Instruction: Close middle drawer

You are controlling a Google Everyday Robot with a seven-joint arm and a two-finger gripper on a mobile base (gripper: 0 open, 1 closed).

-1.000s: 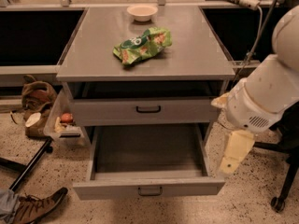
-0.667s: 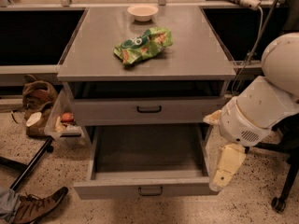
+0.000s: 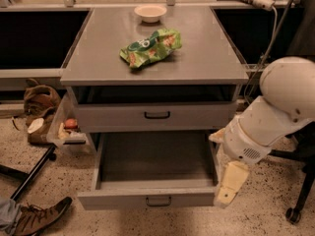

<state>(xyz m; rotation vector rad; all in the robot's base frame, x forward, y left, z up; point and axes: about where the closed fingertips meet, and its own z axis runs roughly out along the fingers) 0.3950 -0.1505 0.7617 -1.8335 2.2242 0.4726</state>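
Observation:
The middle drawer (image 3: 147,199) is pulled far out toward me, low in the camera view. It is long, deep and looks empty inside, with a low flat grey front and a small dark loop handle (image 3: 158,200) at its centre. My gripper (image 3: 229,187) is a cream-coloured tip hanging from the white arm (image 3: 275,112). It sits right at the drawer's right front corner, close to or touching the end of the front. It holds nothing that I can see.
A taller drawer front (image 3: 156,116) sits above, slightly out. On the cabinet top (image 3: 206,58) lie a green snack bag (image 3: 150,47) and a small bowl (image 3: 150,12). A clear bin (image 3: 66,129), a bag, and a shoe (image 3: 42,215) are at left. A chair base (image 3: 295,213) is at right.
My arm has swung left and down, bringing the gripper from beside the cabinet's right side to the open drawer's right front corner. The drawer has not visibly moved.

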